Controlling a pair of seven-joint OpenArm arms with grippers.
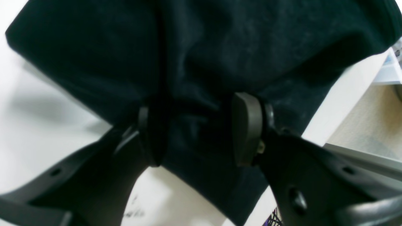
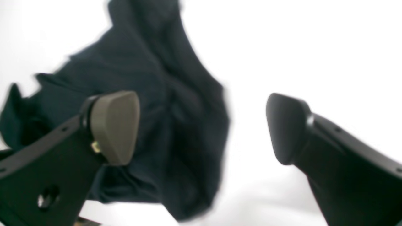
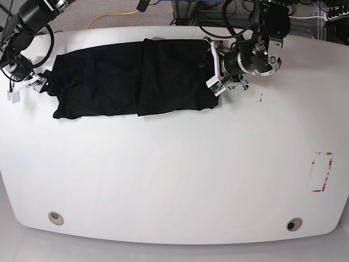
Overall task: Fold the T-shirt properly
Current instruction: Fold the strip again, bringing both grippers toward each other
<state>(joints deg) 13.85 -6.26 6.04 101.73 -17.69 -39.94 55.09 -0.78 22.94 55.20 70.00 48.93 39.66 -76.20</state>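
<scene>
Right now the plain black short-sleeved cloth T-shirt [image 3: 128, 82] lies stretched sideways across the far half of the broad white table [image 3: 174, 180], flat for the most part, with one panel already lapped over another so that a seam-like edge runs down near its middle.

At the base view's right end, the left gripper [image 1: 201, 131] hovers part open over the shirt: its wrist camera shows dark cloth below the two parted pads [image 1: 246, 128], lying on the tabletop. At the other end the right gripper [image 2: 202, 128] stands with its jaws spread wide and nothing between them; the shirt's crumpled edge lies just beyond its tan pad [image 2: 114, 125], close but not held. That view is blurred, so I cannot say whether a fingertip brushes the fabric.

To my eye the sleeves-in fold looks done and the work is at the stage of bringing one end across. Next, I would guess, the left gripper must pinch its end and carry it over toward the far side without dragging the whole shirt, while the right one either takes a fresh hold on its edge or keeps clear.

A red rectangular outline [image 3: 322, 173] marks the table near the right edge, well apart from everything.
</scene>
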